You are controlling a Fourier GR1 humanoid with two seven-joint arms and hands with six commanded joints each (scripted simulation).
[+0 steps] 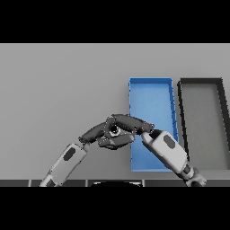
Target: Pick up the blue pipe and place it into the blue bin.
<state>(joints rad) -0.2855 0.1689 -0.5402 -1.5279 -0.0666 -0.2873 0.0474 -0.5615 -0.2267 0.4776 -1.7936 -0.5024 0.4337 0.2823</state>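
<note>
the left hand reaches in from the lower left, fingers curled, and meets the right hand just at the near left edge of the blue bin. between the two hands sits a small round thing that may be the end of the pipe; its blue colour does not show, and i cannot tell which hand clamps it. it looks light, stiff and likely slick, so hold it mid-length; the black bin lies right of the hands.
</note>
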